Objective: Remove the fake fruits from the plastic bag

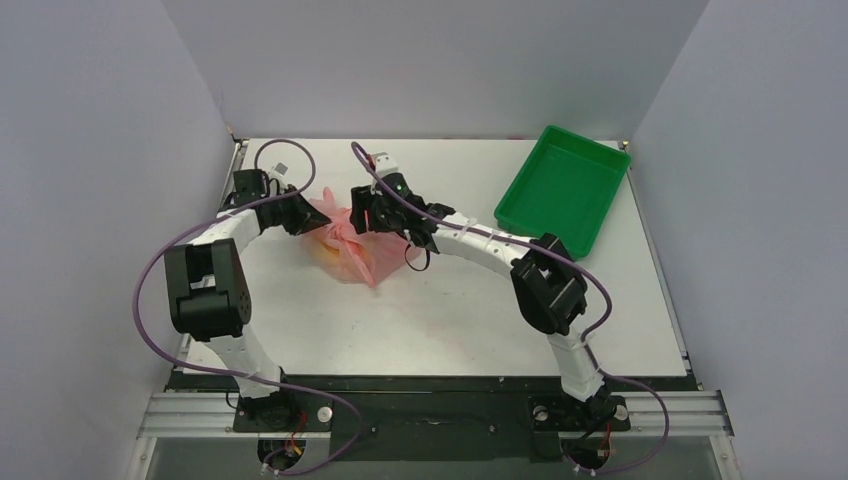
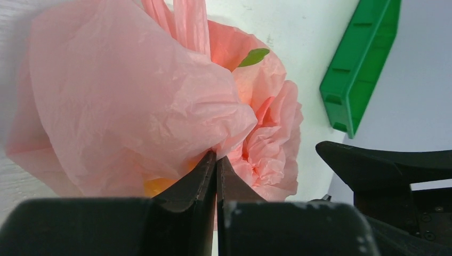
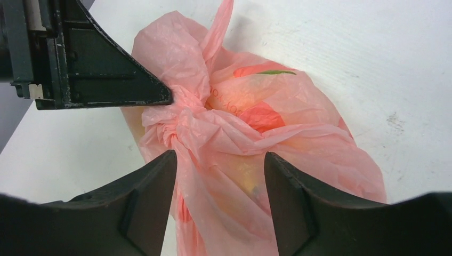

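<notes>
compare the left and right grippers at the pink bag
The left gripper is shut, pinching a fold of the plastic bag; the right gripper has its jaws open, straddling the bag's bunched neck. The left reaches in from the bag's left, the right from its right. Both have black jaws.

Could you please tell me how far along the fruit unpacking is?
Done: nothing is out yet; yellow fake fruit shows only through the thin translucent pink plastic bag. In hand: the left gripper is shut on a bag fold, the right gripper open around the bag. Left: open bag, remove all fruit.
</notes>
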Motion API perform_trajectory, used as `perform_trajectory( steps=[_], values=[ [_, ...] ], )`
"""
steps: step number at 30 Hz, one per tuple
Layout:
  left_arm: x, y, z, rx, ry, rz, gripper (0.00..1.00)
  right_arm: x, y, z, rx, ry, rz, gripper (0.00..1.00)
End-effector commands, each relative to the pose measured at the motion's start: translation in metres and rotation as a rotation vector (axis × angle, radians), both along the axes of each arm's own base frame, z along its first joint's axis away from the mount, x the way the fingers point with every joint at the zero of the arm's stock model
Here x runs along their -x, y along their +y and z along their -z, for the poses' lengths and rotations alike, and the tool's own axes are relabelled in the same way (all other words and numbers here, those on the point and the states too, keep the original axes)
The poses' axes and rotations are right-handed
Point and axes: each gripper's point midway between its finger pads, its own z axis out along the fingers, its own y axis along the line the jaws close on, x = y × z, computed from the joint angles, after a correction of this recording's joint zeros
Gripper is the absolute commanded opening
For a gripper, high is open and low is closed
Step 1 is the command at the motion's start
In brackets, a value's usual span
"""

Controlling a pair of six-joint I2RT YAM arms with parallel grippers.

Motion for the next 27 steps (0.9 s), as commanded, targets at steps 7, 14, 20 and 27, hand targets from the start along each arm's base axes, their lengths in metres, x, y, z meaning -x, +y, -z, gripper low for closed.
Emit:
perform_trajectory(
  steps=[7, 14, 20, 27],
  values=[
    [-0.008, -0.01, -0.037, 0.117, -0.099, 0.035, 0.0, 0.007, -0.009, -0.026, 0.298, -0.288, 0.037, 0.61],
    [-0.008, -0.007, -0.036, 0.125, -0.092, 0.028, 0.0, 0.004, 0.004, -0.028, 0.416, -0.367, 0.024, 0.48],
    [-0.008, -0.005, -0.038, 0.123, -0.096, 0.021, 0.0, 0.002, 0.017, -0.025, 0.433, -0.377, 0.026, 0.52],
    [-0.01, 0.003, -0.037, 0.131, -0.094, 0.002, 0.0, 0.002, 0.02, -0.011, 0.482, -0.382, -0.02, 0.45]
  ],
)
